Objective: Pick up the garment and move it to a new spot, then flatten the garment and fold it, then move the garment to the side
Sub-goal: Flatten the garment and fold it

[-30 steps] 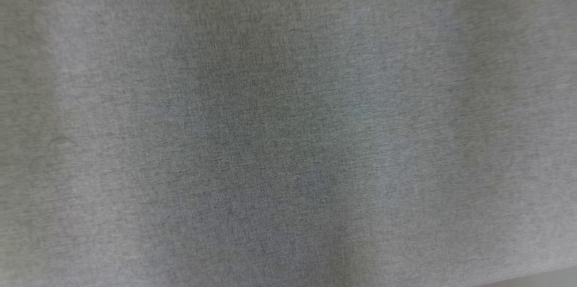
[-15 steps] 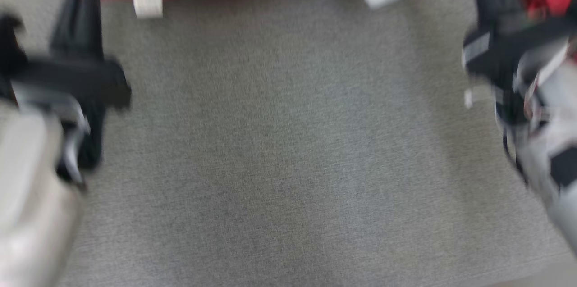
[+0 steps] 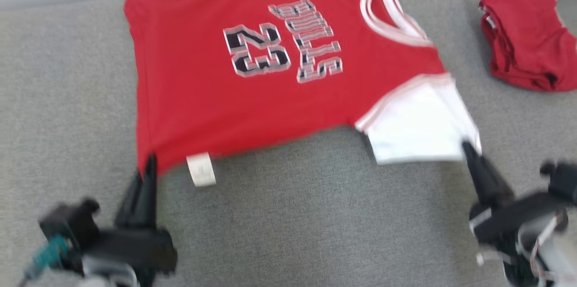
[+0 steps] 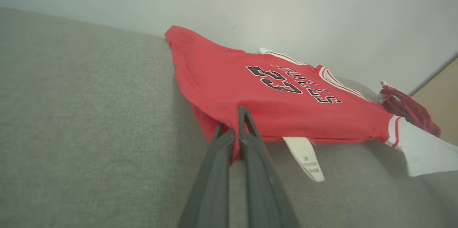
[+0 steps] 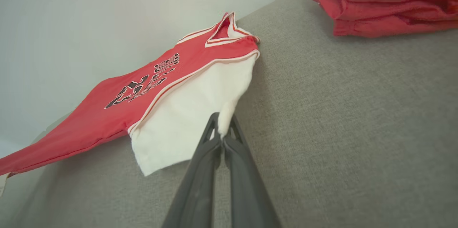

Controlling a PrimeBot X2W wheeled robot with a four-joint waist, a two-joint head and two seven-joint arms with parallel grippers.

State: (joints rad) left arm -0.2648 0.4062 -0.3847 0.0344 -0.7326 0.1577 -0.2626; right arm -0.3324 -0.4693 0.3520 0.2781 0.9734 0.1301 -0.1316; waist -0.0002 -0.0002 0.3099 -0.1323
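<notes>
Garment: red jersey (image 3: 252,75) spread on grey fabric surface (image 3: 315,215) — number side up.
Left gripper (image 3: 150,163): fingers pinched on its red hem corner.
Right gripper (image 3: 469,149): fingers pinched on its white sleeve (image 3: 419,125).
Nearby: folded red pile (image 3: 527,43) — well apart.

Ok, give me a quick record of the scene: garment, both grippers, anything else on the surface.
garment: red basketball jersey, spread out, print up
left gripper: shut on the jersey's red hem corner
right gripper: shut on the edge of its white sleeve
surface: grey woven fabric
nearby: folded red garment, apart, far right
</notes>
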